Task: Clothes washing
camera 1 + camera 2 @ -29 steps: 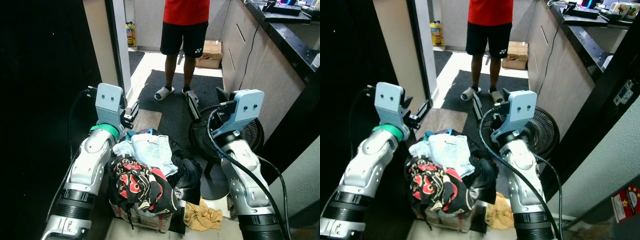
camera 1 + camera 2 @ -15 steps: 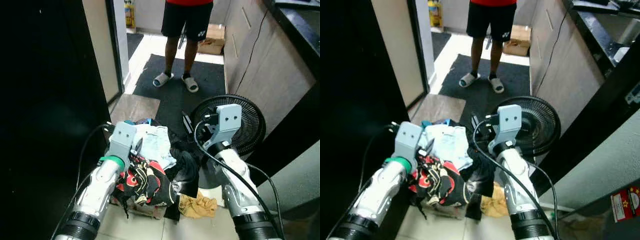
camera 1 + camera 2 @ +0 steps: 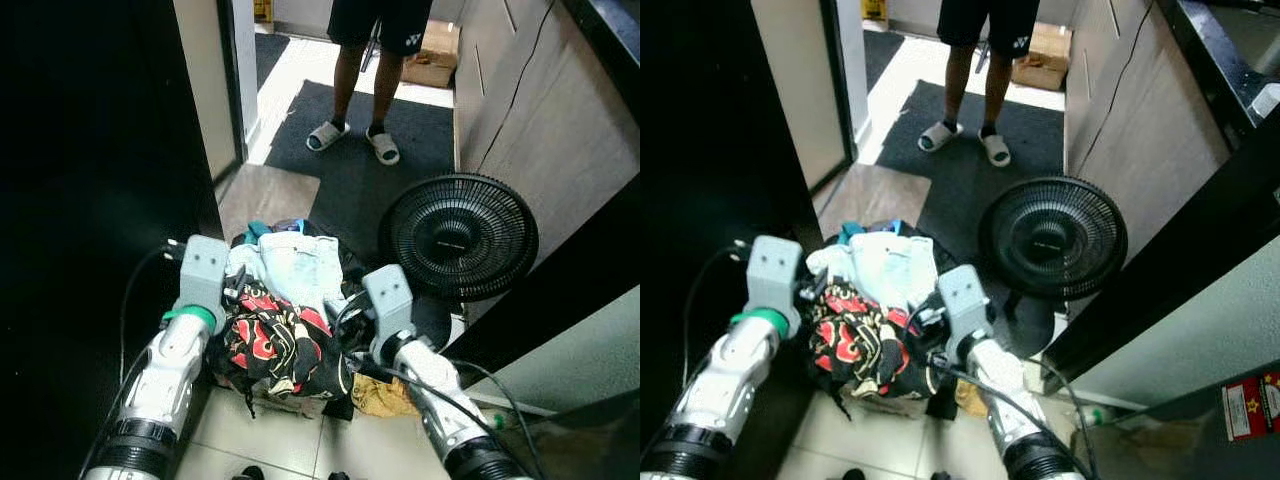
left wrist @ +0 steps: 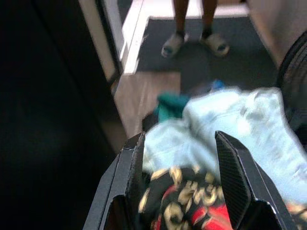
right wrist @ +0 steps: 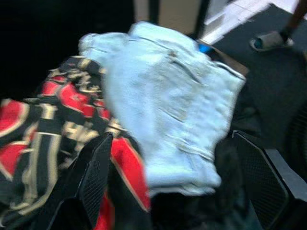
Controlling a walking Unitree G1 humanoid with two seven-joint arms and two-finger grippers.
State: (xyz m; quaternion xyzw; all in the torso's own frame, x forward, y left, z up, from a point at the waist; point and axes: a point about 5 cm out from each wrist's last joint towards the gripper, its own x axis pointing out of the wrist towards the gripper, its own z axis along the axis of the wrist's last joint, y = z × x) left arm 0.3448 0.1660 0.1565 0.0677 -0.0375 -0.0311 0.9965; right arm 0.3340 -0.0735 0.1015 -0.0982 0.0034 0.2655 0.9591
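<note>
No writing can be read anywhere: the small white mark on the person's black shorts is too small to make out, and so is the red label on the wall in the right eye view.

A heap of clothes sits on the tiled floor in what looks like a basket (its wall is almost wholly buried). Pale blue denim shorts lie on top, a red, black and gold patterned garment in front of them, with dark clothes to the side.

The left gripper hangs over the heap's left edge, fingers spread, the patterned cloth and denim between and beyond them. The right gripper hovers at the heap's right side, fingers wide apart, the denim ahead of it.

A yellow rag lies under the right arm. A black floor fan stands beyond the right gripper.
</note>
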